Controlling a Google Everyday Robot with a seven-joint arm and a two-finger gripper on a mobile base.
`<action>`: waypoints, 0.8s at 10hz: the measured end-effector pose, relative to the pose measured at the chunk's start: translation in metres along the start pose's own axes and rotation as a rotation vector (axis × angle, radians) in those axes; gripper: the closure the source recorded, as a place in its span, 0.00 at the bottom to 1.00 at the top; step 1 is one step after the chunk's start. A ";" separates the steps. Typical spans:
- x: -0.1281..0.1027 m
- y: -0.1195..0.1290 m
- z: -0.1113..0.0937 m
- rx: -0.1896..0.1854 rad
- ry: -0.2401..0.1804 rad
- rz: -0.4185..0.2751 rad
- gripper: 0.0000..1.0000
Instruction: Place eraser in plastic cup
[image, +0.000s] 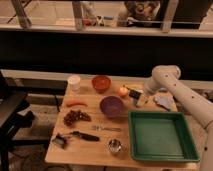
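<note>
My gripper is pale and hangs low over the back right of the wooden table, just right of a small orange fruit. A small pale blue plastic cup stands under it, mostly hidden. I cannot make out the dark eraser apart from the gripper. The white arm reaches in from the right.
A purple bowl sits front left of the gripper and a green tray in front. A grey-blue object lies right. A red bowl, white cup, carrot, grapes, fork, metal cup and black tool lie further left.
</note>
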 end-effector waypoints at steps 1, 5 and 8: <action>-0.004 0.002 -0.003 0.007 -0.001 -0.013 0.20; -0.030 0.010 -0.025 0.032 -0.005 -0.080 0.20; -0.022 0.012 -0.021 0.019 -0.001 -0.060 0.42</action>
